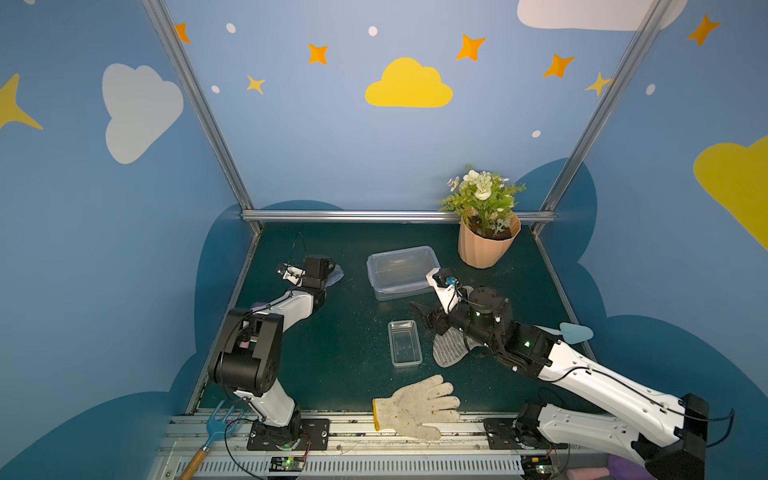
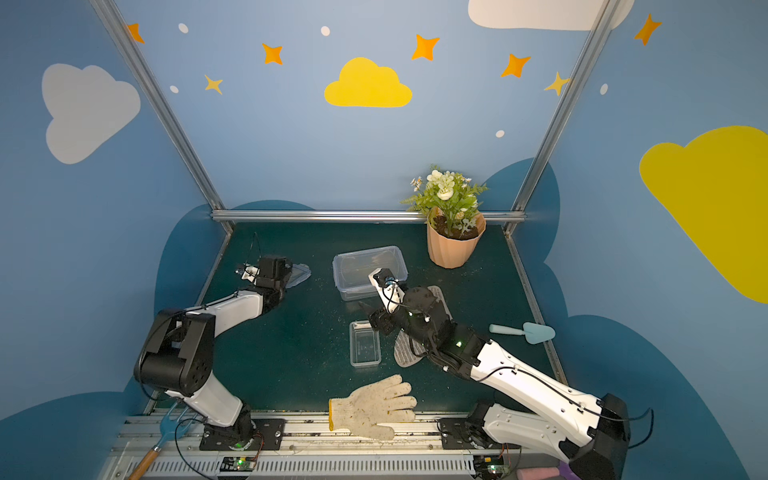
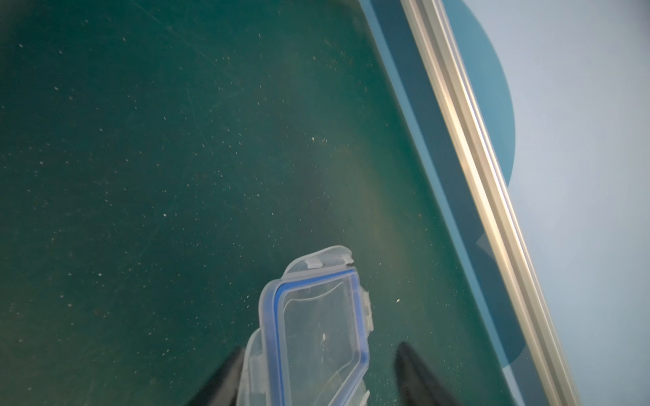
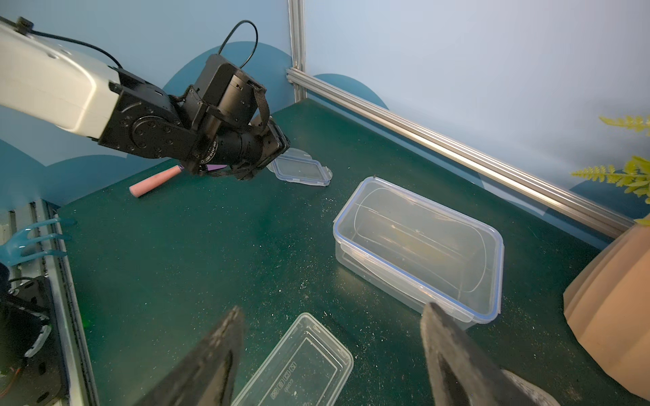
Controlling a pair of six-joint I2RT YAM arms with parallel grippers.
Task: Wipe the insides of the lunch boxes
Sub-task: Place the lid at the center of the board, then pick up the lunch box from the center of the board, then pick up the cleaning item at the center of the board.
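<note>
Front rail (image 1: 353, 432), speckled green mat (image 1: 332, 353), cloud-painted walls (image 1: 332, 145)

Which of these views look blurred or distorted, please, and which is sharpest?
Left wrist view: soft throughout, the aluminium frame rail streaked and the clear blue-rimmed clip lid hazy; right wrist view: sharpest, the large clear rectangular lunch box crisp, only the near dark fingertips blurred; both top views: evenly lit, the upright frame posts splaying outward.
</note>
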